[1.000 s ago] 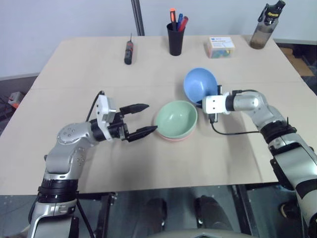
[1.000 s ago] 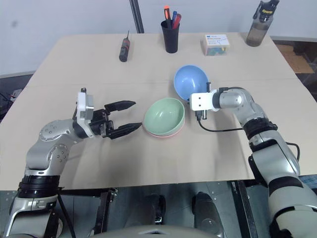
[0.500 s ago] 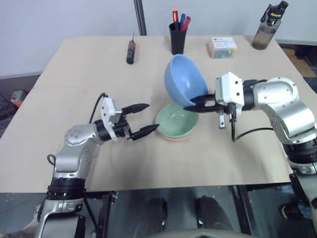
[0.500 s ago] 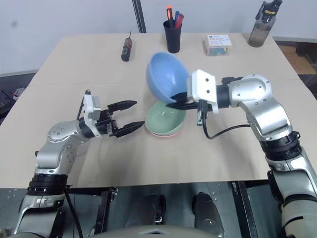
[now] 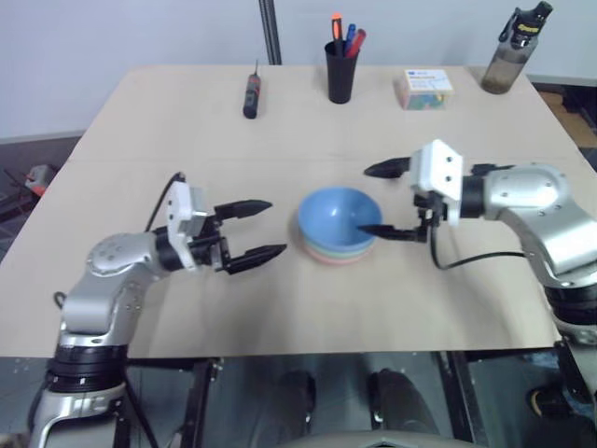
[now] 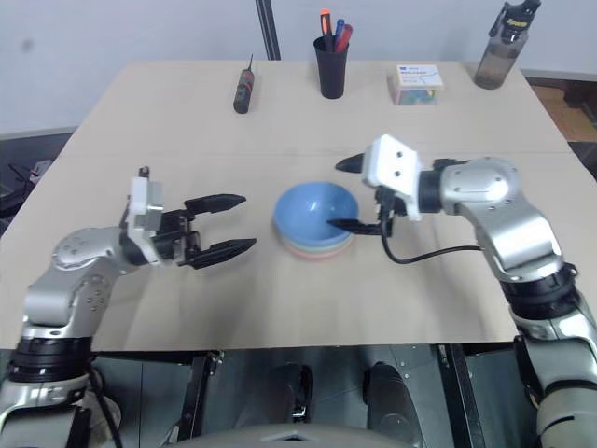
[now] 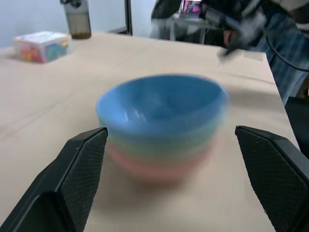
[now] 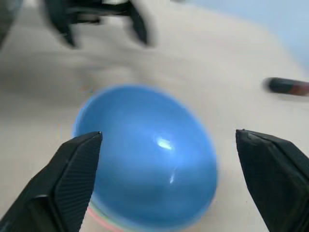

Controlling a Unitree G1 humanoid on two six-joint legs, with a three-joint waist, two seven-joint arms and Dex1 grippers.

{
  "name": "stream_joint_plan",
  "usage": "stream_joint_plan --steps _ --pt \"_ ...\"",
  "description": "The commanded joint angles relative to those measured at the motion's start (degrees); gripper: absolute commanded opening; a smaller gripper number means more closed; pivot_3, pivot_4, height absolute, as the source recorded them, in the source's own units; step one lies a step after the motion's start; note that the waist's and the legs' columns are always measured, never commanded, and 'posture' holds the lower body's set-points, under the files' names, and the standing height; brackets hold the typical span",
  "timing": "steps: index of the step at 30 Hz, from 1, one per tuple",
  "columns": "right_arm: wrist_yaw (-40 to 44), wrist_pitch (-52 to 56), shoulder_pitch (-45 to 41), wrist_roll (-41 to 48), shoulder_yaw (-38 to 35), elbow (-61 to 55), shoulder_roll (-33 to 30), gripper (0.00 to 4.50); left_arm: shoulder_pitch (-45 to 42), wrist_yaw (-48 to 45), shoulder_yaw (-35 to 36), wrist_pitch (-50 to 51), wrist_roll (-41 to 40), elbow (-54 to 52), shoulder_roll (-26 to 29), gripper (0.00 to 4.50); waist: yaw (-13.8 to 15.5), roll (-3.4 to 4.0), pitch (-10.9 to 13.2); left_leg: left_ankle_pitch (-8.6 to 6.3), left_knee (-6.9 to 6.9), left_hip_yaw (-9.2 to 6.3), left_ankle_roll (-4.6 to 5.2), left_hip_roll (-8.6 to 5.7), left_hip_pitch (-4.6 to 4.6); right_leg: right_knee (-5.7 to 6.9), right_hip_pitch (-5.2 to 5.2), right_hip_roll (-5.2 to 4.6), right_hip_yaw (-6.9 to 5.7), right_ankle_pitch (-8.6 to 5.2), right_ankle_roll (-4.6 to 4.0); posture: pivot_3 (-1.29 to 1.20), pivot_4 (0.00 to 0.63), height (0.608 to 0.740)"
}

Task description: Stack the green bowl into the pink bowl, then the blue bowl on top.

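Bowl stack, table [image 5: 140, 121] centre: we log the blue bowl [image 5: 337, 218] uppermost, nested in the green bowl [image 7: 159, 141], itself in the pink bowl [image 7: 154, 166] on the tabletop.

Right gripper [image 5: 384, 200]: just right of the stack, fingers spread wide, holding nothing; one fingertip over the blue rim.

Left gripper [image 5: 258, 230]: left of the stack, apart from it, fingers wide, holding nothing.

Beyond the stack we list a screwdriver [image 5: 251, 95], pen cup [image 5: 341, 73], small box [image 5: 423, 89], bottle [image 5: 514, 49].
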Motion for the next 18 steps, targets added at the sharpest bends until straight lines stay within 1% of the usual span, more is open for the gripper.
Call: stream_joint_plan --steps 1,6,10,14,18 --pt "-2.33 5.46 5.59 6.07 -9.92 -7.41 -2.95 4.42 2.59 -1.05 5.11 2.32 -3.84 -4.05 3.15 4.50 0.14 0.00 0.00 0.00 0.09 -0.10 0.01 -0.02 -0.22 -0.03 -0.12 -0.03 -0.09 0.00 0.00 0.00 0.150 0.740" --pt "-1.53 8.71 18.67 9.03 -23.14 -10.86 -9.78 4.42 6.67 -1.34 11.63 5.63 -7.00 -6.12 7.34 4.50 0.23 0.00 0.00 -0.01 0.06 -0.13 0.02 -0.06 -0.26 -0.06 -0.14 -0.06 -0.13 0.00 0.00 0.00 0.150 0.740" --pt "0.28 10.48 27.54 11.80 -31.81 -12.37 -13.03 4.42 8.91 0.69 15.05 7.99 -7.16 -7.60 9.68 4.50 0.08 0.01 0.00 -0.07 0.06 -0.08 0.13 -0.03 -0.19 -0.02 -0.08 -0.03 -0.11 0.00 0.00 0.00 0.150 0.740" --pt "1.05 10.67 32.68 13.50 -36.52 -12.91 -14.76 4.42 10.94 0.43 16.39 7.77 -5.39 -8.65 11.80 4.50 -0.17 0.02 -0.01 -0.15 0.06 -0.01 0.27 0.01 0.01 0.02 0.07 0.01 -0.04 0.00 0.00 0.00 0.150 0.740" --pt "0.74 10.75 33.23 15.15 -37.32 -12.89 -15.81 4.42 12.03 -2.00 15.96 10.21 -6.92 -9.17 14.18 4.50 -0.15 0.02 0.00 -0.16 0.05 0.08 0.28 0.02 0.23 0.04 0.24 0.03 0.02 0.00 0.00 0.00 0.150 0.740"
